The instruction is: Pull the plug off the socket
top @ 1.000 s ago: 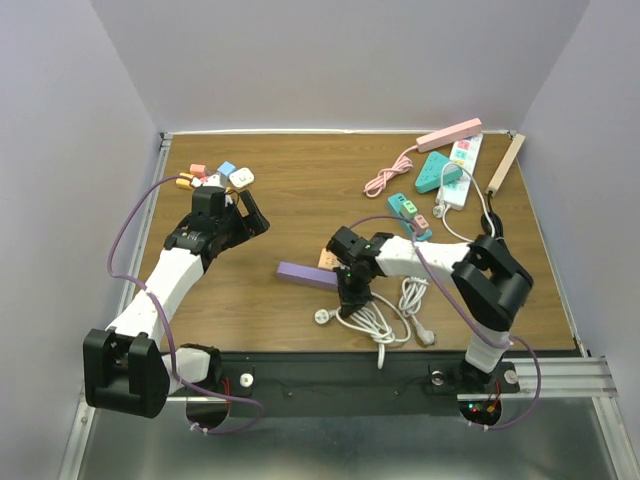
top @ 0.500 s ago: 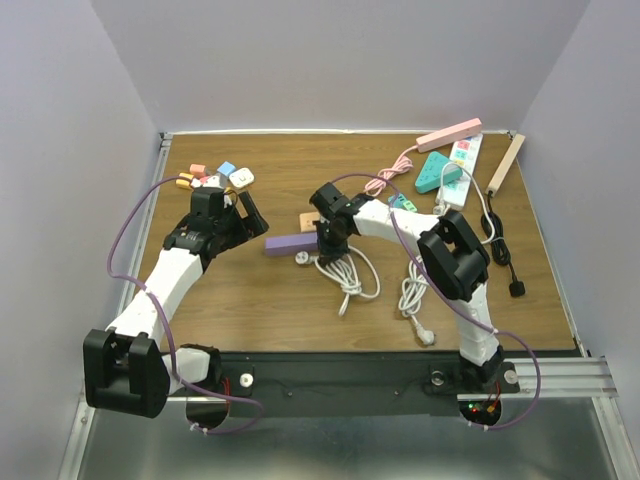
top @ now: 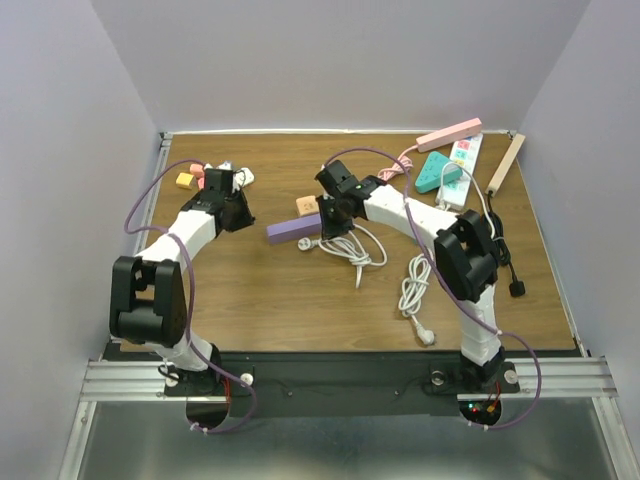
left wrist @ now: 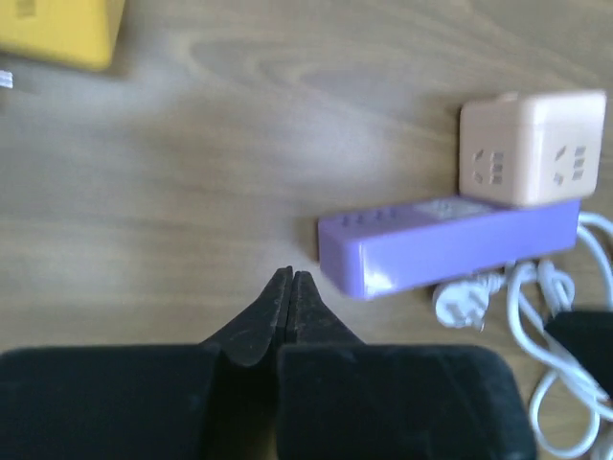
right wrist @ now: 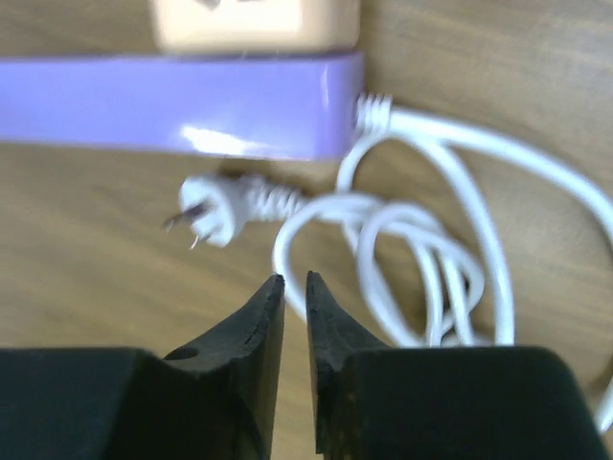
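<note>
- As the right gripper (right wrist: 294, 280) eases to a narrow, empty gap, the white plug (right wrist: 215, 218) lies loose beside the purple strip (right wrist: 182, 103).
- The left gripper (left wrist: 290, 276) has closed on nothing; the unplugging looks done.

Soft, even light, faint shadows; wrist views blur, with glare on the purple socket strip (right wrist: 182, 105).

Left wrist view: yellow block (left wrist: 57, 29) cut off at 11 o'clock; white cable (left wrist: 522, 287) and a dark shape (left wrist: 586, 337) cropped at 4 o'clock, shape not identifiable.

Right wrist view: beige cube socket (right wrist: 254, 24) cropped at 12 o'clock, purple strip (right wrist: 172, 105) at 10 o'clock; plug (right wrist: 215, 216) blurred, pins barely legible.

From above: small blocks (top: 186, 181) at 10 o'clock, partly hidden behind left arm (top: 190, 235), too small to tell.
</note>
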